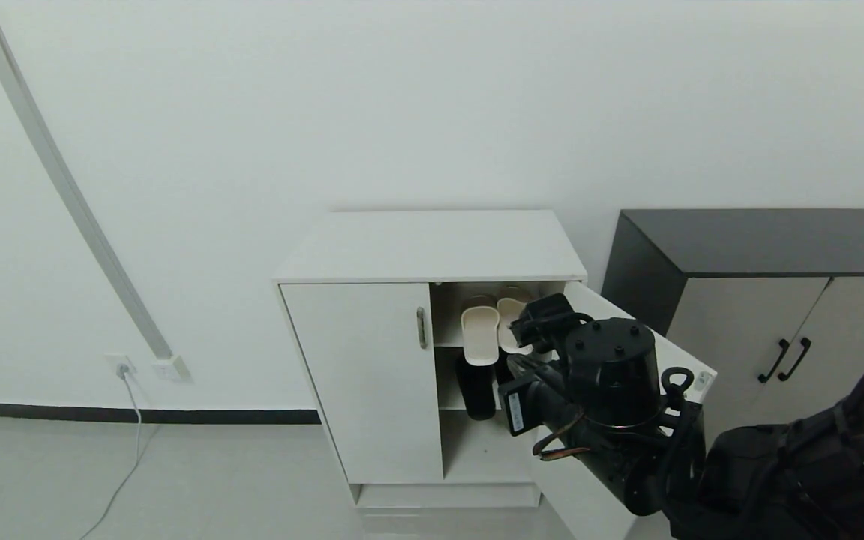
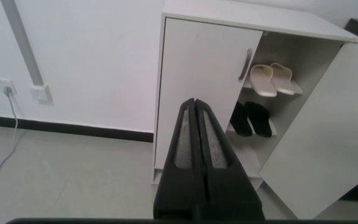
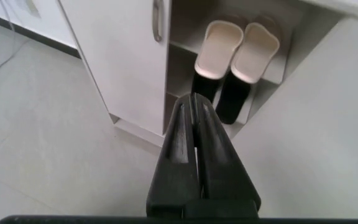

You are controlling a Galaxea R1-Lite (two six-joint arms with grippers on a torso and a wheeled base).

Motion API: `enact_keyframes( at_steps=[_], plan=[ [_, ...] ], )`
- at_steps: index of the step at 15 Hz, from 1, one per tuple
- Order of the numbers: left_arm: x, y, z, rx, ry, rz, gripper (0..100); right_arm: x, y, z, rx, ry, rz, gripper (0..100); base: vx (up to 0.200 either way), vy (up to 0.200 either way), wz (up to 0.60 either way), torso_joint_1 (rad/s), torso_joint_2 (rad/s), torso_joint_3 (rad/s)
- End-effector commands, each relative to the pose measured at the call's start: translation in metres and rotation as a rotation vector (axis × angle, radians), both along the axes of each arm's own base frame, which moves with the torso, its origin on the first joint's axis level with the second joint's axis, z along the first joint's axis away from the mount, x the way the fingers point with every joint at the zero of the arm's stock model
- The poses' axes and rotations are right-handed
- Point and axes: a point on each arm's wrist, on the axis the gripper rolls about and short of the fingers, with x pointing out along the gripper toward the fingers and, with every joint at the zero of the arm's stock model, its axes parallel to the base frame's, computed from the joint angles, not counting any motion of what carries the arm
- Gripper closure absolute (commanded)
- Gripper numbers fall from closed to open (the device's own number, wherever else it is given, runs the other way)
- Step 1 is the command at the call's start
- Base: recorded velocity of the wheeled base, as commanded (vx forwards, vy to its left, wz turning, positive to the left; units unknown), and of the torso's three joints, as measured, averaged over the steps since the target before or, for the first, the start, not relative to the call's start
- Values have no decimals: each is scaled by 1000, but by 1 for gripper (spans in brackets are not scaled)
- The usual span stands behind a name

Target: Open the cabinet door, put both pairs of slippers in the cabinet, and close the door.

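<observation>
With the cream slippers (image 2: 275, 78) stowed above the black slippers (image 2: 257, 119) inside the cabinet (image 1: 432, 247), I have my right hand (image 3: 193, 99) and left hand (image 2: 194, 102) each shut, empty, facing the open door (image 2: 316, 137), which I judge needs pushing shut.

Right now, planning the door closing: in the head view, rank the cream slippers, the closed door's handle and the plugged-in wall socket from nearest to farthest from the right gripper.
1. Cream slippers, high inside the cabinet, beside the right gripper.
2. Handle, on the closed left door.
3. Plugged-in wall socket, far left on the wall.
</observation>
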Motion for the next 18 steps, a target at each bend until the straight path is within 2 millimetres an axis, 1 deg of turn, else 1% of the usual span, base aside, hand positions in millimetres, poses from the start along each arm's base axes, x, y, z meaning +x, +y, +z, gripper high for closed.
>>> enact_keyframes(
  at_steps=[1, 4, 6, 10, 12, 18],
  plan=[
    [0, 0, 0, -1, 1, 1, 100, 0, -1, 0, 0, -1, -1, 100, 0, 0, 0, 276, -598, -334],
    [0, 0, 0, -1, 1, 1, 100, -3, -3, -2, 10, -12, 24, 100, 0, 0, 0, 198, -445, -240],
    [0, 0, 0, -1, -1, 1, 100, -3, -5, -2, -2, -52, 32, 100, 0, 0, 0, 23, -45, -33],
    [0, 0, 0, -1, 1, 1, 100, -4, -6, -4, -8, -50, 34, 100, 0, 0, 0, 0, 0, 0],
    [0, 0, 0, -1, 1, 1, 100, -6, -8, -9, -33, -41, 38, 100, 0, 0, 0, 0, 0, 0],
    [0, 0, 0, -1, 1, 1, 100, -6, -8, -8, -31, -50, 38, 100, 0, 0, -600, 2, 2, 3]
  ],
)
